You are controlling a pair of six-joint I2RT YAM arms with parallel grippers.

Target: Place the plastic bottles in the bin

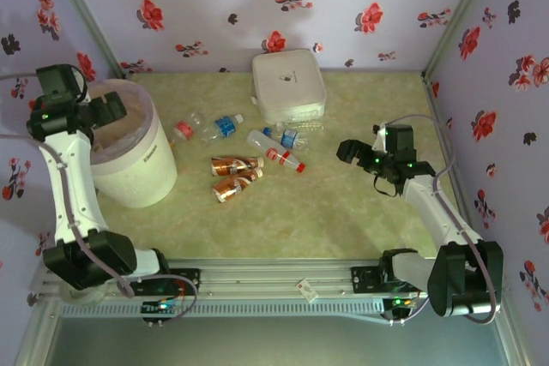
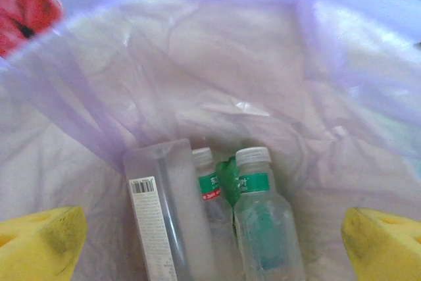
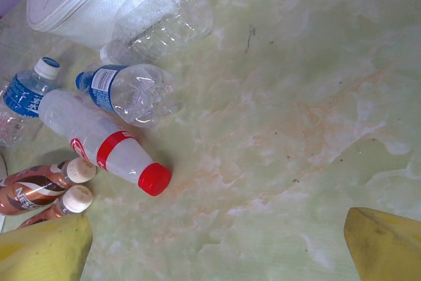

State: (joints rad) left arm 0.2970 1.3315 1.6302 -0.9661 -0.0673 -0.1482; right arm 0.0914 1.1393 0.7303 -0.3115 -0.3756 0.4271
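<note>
Two bottles and a clear rectangular container lie at the bottom of the bin, on its bag liner. Left claw is over the bin mouth, spread wide, holding nothing. Loose bottles lie scattered on the desk right of the bin. White box sits behind them, touching one clear bottle. Right claw is furthest right of the bin, spread and empty, with bare desk between it and the loose bottles.

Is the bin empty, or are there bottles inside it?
Not empty: two bottles and a clear rectangular container lie on the bottom of the bin.
</note>
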